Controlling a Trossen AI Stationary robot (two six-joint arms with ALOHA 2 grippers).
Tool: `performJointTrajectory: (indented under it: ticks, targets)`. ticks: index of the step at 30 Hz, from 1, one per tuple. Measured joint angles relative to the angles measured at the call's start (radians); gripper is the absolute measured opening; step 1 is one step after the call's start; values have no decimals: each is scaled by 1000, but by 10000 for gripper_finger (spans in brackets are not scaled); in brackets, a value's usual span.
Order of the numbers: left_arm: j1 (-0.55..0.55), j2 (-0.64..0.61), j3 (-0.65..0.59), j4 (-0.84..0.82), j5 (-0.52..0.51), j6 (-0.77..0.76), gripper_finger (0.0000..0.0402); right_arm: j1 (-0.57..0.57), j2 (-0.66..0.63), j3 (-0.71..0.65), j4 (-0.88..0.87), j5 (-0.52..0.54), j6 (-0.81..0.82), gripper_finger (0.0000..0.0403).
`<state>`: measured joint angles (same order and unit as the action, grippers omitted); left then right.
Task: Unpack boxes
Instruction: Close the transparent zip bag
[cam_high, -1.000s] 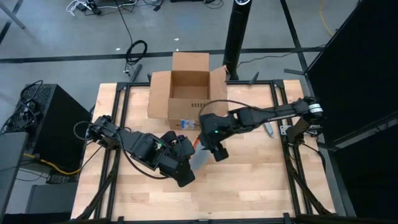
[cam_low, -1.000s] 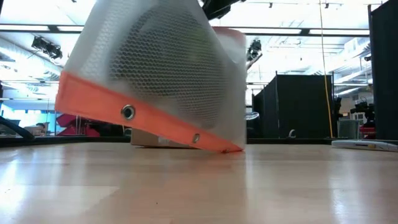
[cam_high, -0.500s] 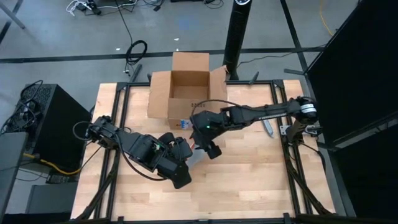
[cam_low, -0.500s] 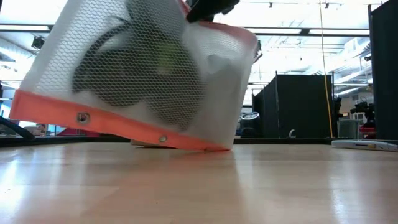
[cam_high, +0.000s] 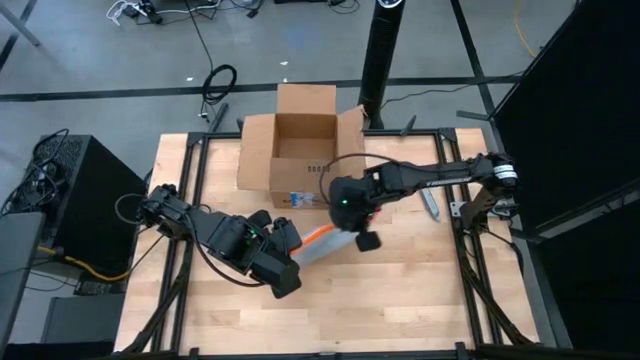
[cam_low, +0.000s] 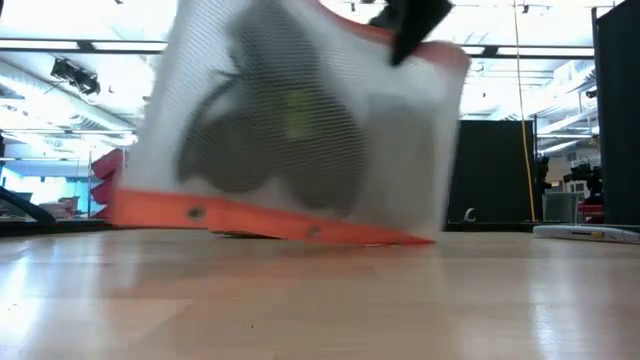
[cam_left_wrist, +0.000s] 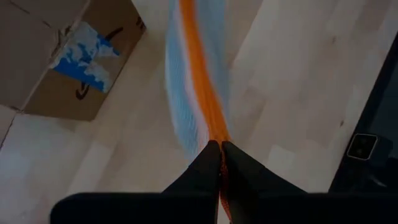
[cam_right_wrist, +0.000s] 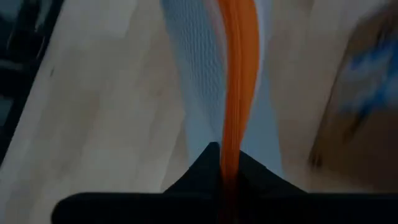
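While both end effectors pinch the pouch (cam_high: 318, 243), the box (cam_high: 295, 145) stands behind.

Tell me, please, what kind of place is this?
Probably a robotics lab or workshop: a wooden table on a black frame, loose cables on the grey floor, and black partitions under ceiling lights.

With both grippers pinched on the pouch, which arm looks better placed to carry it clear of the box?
Probably the left: the left gripper is shut on the pouch at its end farther from the box, while the right gripper grips the end nearer it.
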<state>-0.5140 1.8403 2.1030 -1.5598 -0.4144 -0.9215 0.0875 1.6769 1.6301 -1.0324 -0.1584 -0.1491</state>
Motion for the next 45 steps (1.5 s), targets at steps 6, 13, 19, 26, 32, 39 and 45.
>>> performJointTrajectory:
  ticks: [6, 13, 19, 26, 32, 39, 45]
  targets:
    - [-3, -7, -66, 8, -35, -3, 0, 17, -97, 0, -216, 23, 76, 1]
    - [7, -10, -135, 140, -109, 29, 5, 48, -199, -1, -312, 52, 183, 0]
    - [38, -10, -139, 304, -117, 107, 45, 76, -219, -1, -390, 27, 226, 37]
    - [111, -15, -35, 272, -109, 247, 118, 20, -202, -1, -309, 63, 212, 139]
    - [224, -26, 70, 141, -103, 419, 163, -116, -167, -1, -51, 137, 134, 204]
    - [359, -41, 187, -5, -89, 627, 213, -287, -119, 0, 242, 186, 46, 270]
    - [539, -101, 188, 5, 31, 901, 211, -472, 24, 0, 340, -95, 40, 241]
